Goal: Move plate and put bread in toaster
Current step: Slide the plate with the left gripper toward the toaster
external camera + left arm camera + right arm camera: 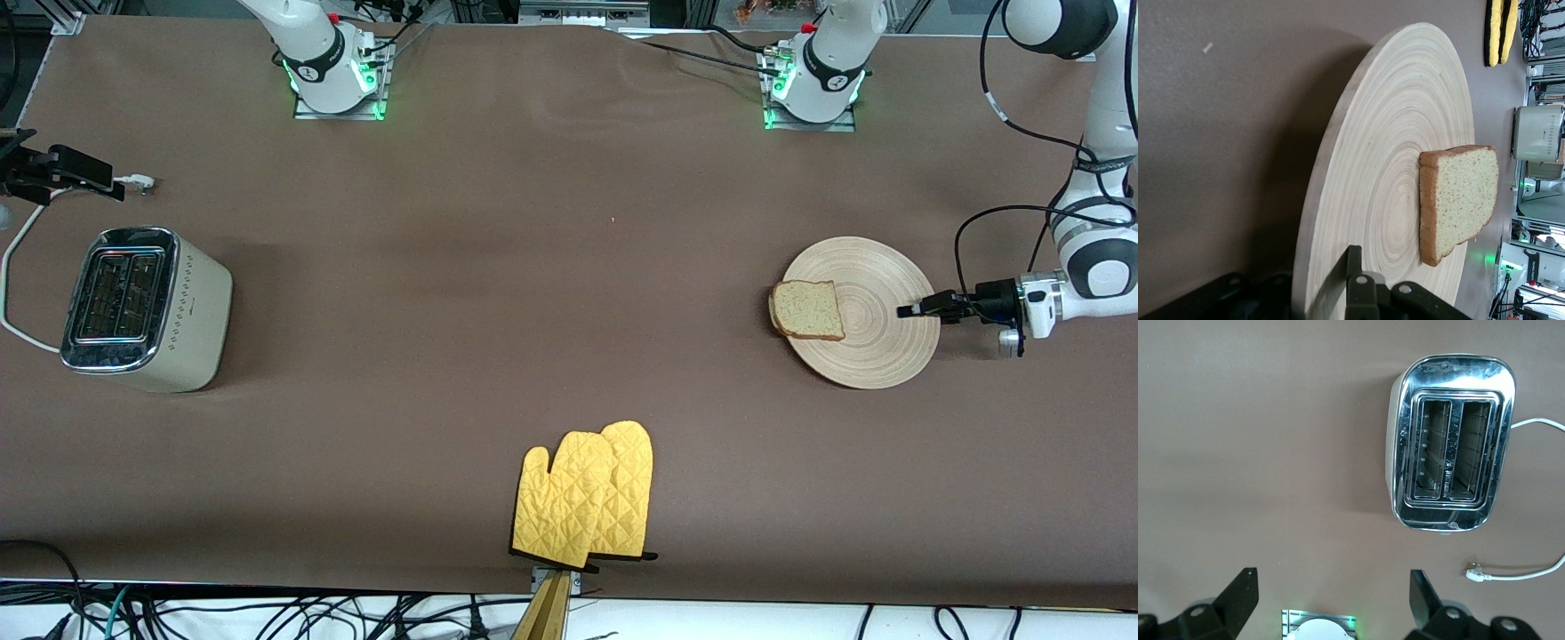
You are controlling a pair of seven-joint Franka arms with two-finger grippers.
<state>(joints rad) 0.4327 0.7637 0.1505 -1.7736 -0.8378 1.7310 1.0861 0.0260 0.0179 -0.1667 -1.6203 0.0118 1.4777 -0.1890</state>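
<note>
Yellow oven mitts (587, 498) lie nearest the front cam, mid-table, not part of the job.

Toaster (142, 307) sits toward the right arm's end, both slots up and empty, plug (133, 184) loose on the table just farther from the cam. Prob. heavy enough to stay put. Right gripper (1331, 600) hangs over the table w/ the toaster below, fingers wide apart, holding nothing; that arm waits.

Plate (876, 342) rests toward the left arm's end, well apart from the toaster. Looks stiff, light, wooden; thin rim is the only place to pinch, and tilt risks the load sliding. Bread (807, 309) lies flat on the plate's toaster-side edge, slightly overhanging. Soft, light, crushable; best taken by the crust edges.

Left gripper (909, 310) is low at the plate's rim, fingers clamped tight on the plate edge.
</note>
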